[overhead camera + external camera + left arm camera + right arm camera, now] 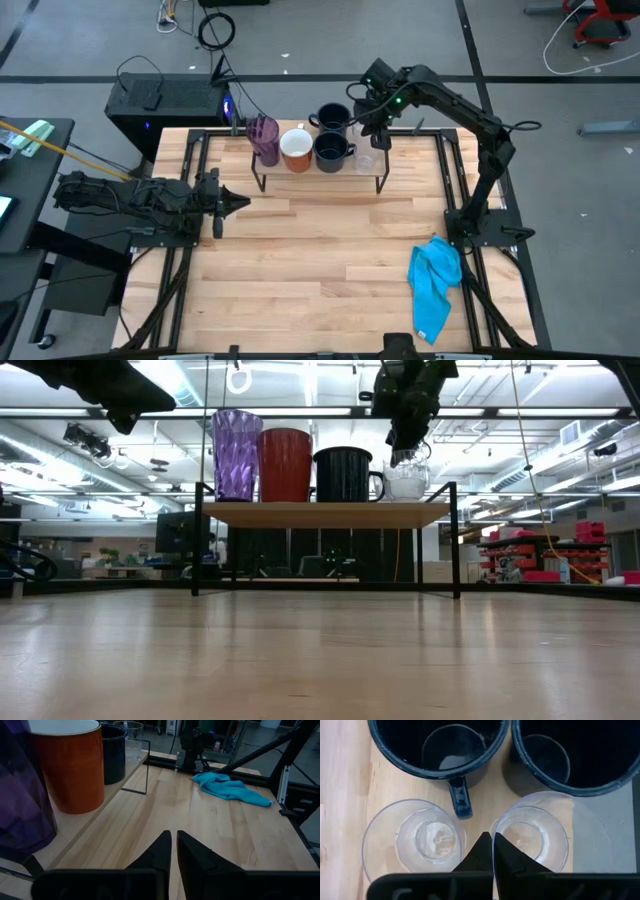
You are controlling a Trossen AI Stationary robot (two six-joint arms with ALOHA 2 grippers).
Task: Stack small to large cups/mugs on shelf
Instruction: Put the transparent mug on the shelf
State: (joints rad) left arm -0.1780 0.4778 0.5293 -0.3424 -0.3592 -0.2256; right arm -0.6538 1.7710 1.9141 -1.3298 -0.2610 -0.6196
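Nearest the front edge of the light wood tabletop (300,280) there's a crumpled blue cloth (436,282) lying near the right arm's base. The left gripper (238,203) sits raised at the table's left side, fingers pressed together, holding nothing. Farther back is the low wood-topped shelf on thin black legs (325,514), carrying a ribbed translucent purple tumbler (236,455), an orange-brown mug with white inside (296,150), two black handled mugs (333,150) and two small clear plastic cups (413,840). The right gripper (492,842) hangs over the clear cups, fingers together, gripping the rim of one.

Overhead, table-level, two wrist views
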